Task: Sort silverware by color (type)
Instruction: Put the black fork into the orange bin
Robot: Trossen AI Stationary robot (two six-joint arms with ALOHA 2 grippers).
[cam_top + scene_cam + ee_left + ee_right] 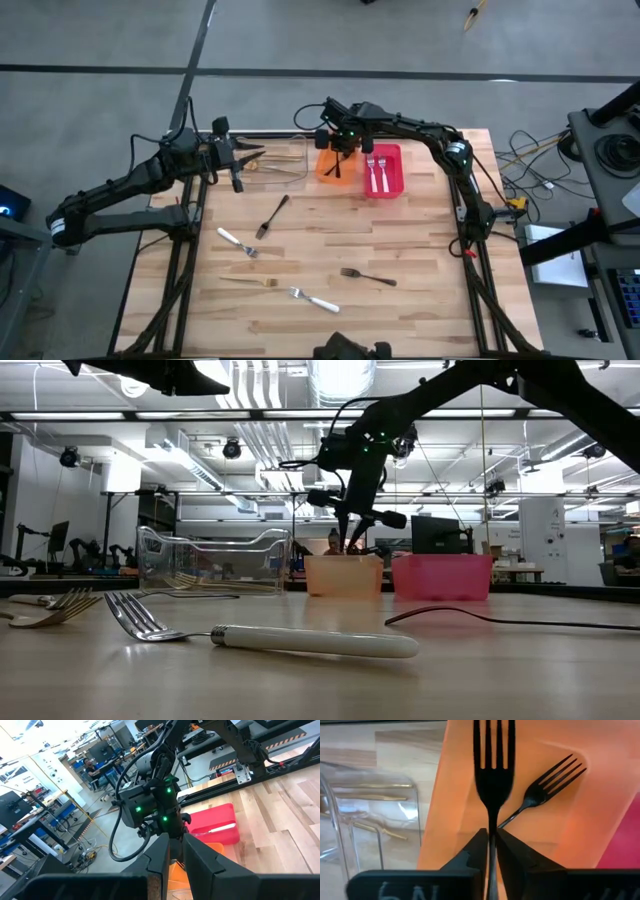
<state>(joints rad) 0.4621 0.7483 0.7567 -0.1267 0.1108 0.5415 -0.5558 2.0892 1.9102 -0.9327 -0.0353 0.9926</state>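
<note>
Wooden bench [400, 250] from above: we see our right claw [340, 152] over the orange bin [330, 165], our left claw [243, 160] beside the clear bin [280, 165], loose forks scattered below. Level view: the right claw [350, 525] hangs into the orange bin [343, 575]. Right wrist: narrow-gapped fingers [475, 852] pinch a black fork [493, 775] above another black fork [545, 787]. Left wrist: left claw [172, 851] nearly closed, empty.

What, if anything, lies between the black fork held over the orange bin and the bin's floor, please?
Part of another black fork. The right tool holds the black fork above the orange bin; the second black fork lies there, slightly to one side.
</note>
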